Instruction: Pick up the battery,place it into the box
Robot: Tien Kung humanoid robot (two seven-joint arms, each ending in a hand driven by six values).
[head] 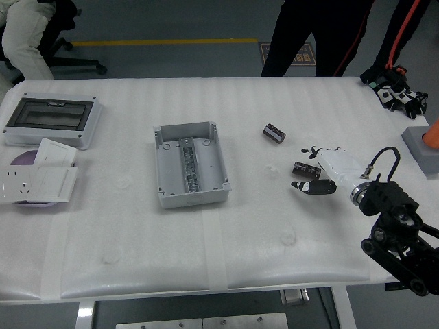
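Two small dark cylindrical batteries lie on the white table right of centre. One battery (304, 168) lies between the fingers of my right hand (310, 168); the other battery (274, 132) lies farther back, apart from the hand. The hand is white with black fingertips (306, 186) and reaches in from the lower right. Its fingers are spread on either side of the near battery, not closed on it. The open grey box (167, 195) sits at the table's centre, left of both batteries. My left arm is out of view.
A grey enclosure with a dark window (51, 120) and white socket plates (38, 181) lie at the left. A grey block with an orange piece (422, 147) and a black-and-white device (396, 92) sit at the right edge. People stand at the far side (322, 34).
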